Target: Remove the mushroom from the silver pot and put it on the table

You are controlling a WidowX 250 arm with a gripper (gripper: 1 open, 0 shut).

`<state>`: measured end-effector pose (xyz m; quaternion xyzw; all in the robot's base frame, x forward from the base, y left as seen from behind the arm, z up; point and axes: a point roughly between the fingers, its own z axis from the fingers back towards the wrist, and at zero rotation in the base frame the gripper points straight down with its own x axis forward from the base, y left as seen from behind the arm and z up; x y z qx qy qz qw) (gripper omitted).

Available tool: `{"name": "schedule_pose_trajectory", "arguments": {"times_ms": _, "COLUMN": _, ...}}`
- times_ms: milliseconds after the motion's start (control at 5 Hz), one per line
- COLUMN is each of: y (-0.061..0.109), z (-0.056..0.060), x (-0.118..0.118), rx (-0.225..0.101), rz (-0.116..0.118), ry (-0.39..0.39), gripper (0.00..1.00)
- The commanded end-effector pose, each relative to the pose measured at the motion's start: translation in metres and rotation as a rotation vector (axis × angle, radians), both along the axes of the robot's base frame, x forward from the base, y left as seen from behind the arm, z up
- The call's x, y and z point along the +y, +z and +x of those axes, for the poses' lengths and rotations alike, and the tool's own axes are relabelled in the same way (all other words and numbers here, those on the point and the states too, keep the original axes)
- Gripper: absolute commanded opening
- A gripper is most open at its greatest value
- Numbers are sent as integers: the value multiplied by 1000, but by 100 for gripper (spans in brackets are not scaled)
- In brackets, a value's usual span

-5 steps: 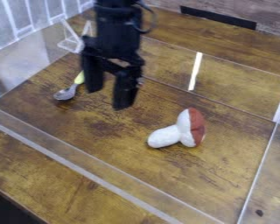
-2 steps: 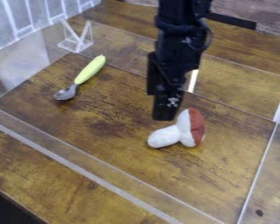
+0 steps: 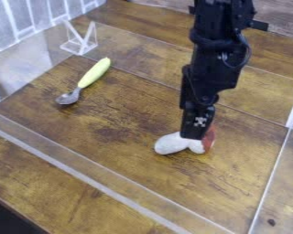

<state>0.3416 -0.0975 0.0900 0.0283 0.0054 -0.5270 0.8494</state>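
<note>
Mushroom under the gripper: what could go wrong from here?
The gripper hangs directly over the mushroom and hides part of its reddish cap, so coming lower might knock it askew or send it rolling on the table. If the fingers close mainly on the rounded cap, it could slip out.

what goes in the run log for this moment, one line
black end effector: open, over toy mushroom with white stem and reddish-brown cap | mushroom: on wood-grain table

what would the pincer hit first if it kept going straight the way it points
Probably the toy mushroom, by its reddish-brown cap, just below the pincer; one view leaves the depth unclear.
</note>
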Motion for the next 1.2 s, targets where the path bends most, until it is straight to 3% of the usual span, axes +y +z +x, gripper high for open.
{"name": "schedule_pose_trajectory", "arguments": {"times_ms": 0, "y": 11, "z": 12, "x": 2, "rx": -76, "rz": -8, "ry": 8, "gripper": 100}}
{"name": "schedule_pose_trajectory", "arguments": {"times_ms": 400, "y": 4, "z": 30, "x": 22, "rx": -115, "rz": 6, "ry": 90, "gripper": 100}}
{"name": "schedule_pose_trajectory", "arguments": {"times_ms": 800, "y": -20, "z": 56, "x": 24, "rx": -147, "rz": -16, "ry": 52, "gripper": 100}}
{"name": "schedule_pose_trajectory", "arguments": {"times_ms": 1000, "y": -29, "z": 66, "x": 26, "rx": -161, "rz": -30, "ry": 33, "gripper": 0}}
